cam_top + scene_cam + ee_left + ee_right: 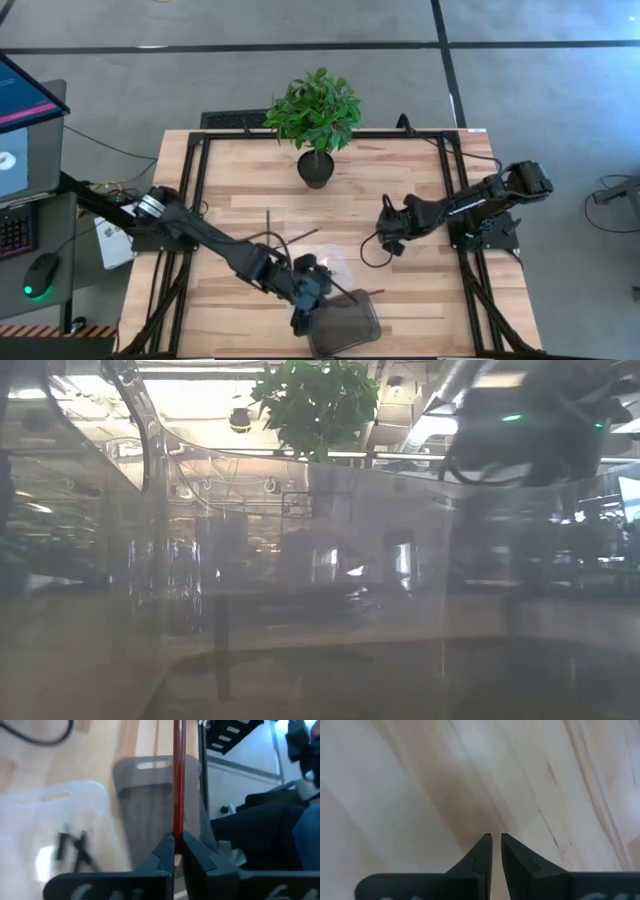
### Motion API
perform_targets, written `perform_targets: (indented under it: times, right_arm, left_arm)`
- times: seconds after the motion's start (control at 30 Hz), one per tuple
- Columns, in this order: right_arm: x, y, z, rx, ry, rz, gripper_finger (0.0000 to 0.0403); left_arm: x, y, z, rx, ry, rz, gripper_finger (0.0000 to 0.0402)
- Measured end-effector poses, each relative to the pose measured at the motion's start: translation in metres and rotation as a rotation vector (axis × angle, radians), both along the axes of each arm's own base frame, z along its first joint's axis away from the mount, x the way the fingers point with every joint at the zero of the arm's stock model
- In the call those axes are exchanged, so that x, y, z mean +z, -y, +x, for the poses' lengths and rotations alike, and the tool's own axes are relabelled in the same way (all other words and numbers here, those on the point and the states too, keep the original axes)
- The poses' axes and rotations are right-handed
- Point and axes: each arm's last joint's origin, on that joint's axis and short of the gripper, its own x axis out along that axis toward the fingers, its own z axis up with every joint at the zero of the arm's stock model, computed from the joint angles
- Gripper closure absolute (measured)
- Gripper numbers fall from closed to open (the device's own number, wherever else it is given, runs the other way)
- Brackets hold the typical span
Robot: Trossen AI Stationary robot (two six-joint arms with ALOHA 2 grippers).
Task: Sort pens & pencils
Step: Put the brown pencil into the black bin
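My left gripper (pixel 175 845) is shut on a red pencil (pixel 178 775), which stands out over a grey tinted bin (pixel 150 805) near the table's front edge (pixel 345 328). Beside that bin a clear container (pixel 65 815) holds black pens (pixel 72 847). In the high view my left gripper (pixel 303 316) is at the grey bin's left rim. My right gripper (pixel 386 238) hangs over bare wood at the table's right middle, its fingers (pixel 482 847) nearly together with nothing between them. My left gripper pinches the red pencil near one end (pixel 177 832) between its two fingertips. The pencil lies across the fingers and sticks out sideways, about level over the grey bin. Its far end runs out of the wrist view.
A potted plant (pixel 316 120) stands at the table's far middle. Two slim loose sticks (pixel 268 226) (pixel 300 237) lie on the wood left of centre. Black rails (pixel 200 190) edge the table. The low view looks through a clear wall.
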Motion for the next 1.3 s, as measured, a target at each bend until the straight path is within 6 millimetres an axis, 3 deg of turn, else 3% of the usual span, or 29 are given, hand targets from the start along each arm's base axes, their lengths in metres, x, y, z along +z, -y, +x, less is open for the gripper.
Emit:
perform_targets:
  times: [0.23, 0.47, 0.7, 1.0, 1.3]
  right_arm:
    - [0.0, -0.009, -0.012, 0.039, -0.102, -0.022, 0.0342]
    - [0.003, -0.013, -0.028, 0.001, -0.225, -0.064, 0.0342]
    - [0.004, -0.019, -0.036, -0.009, -0.266, -0.098, 0.0342]
    - [0.004, -0.027, -0.037, 0.001, -0.246, -0.102, 0.0342]
    - [0.004, -0.027, -0.037, 0.001, -0.241, -0.102, 0.0342]
  left_arm:
    - [-0.029, 0.026, 0.006, 0.083, -0.066, -0.116, 0.0401]
    - [-0.044, 0.044, 0.007, 0.185, -0.107, -0.222, 0.0401]
    - [-0.085, 0.057, 0.014, 0.207, -0.264, -0.292, 0.0402]
    - [-0.1, 0.049, 0.02, 0.23, -0.339, -0.308, 0.0399]
    - [-0.102, 0.038, 0.023, 0.245, -0.364, -0.291, 0.0355]
